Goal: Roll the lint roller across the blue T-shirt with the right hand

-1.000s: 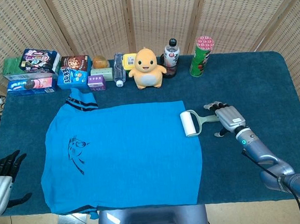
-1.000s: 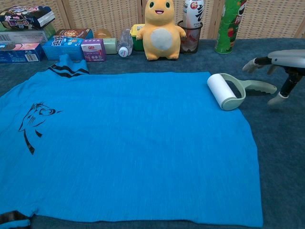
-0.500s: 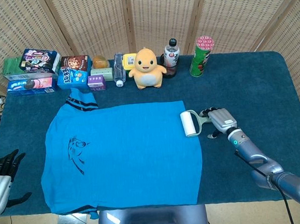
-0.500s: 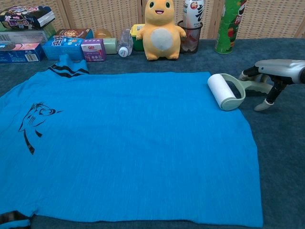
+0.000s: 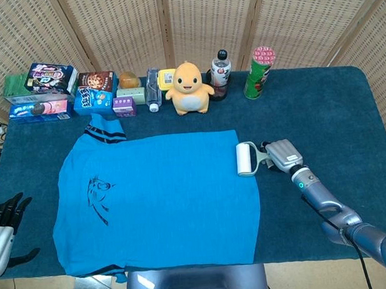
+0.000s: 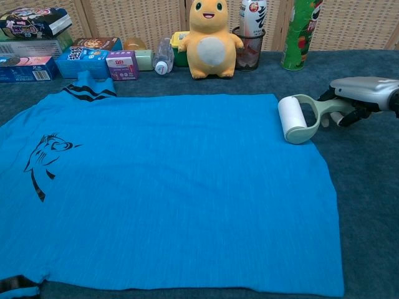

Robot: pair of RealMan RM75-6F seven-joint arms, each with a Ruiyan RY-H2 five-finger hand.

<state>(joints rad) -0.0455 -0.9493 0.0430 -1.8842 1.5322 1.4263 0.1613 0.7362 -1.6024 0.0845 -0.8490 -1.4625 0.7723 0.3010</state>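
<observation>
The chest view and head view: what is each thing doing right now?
lint roller: lying at the shirt's right edge, handle gripped.
right hand: holds the roller handle.
left hand: open, empty, over the table's left edge.
blue T-shirt: spread flat.
yellow plush toy: standing upright.

Bright, even light; soft shadows; sharp focus.

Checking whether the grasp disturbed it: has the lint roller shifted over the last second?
Yes. The lint roller slid slightly right, toward the right hand gripping its handle, so less of it overlaps the blue T-shirt edge.
</observation>
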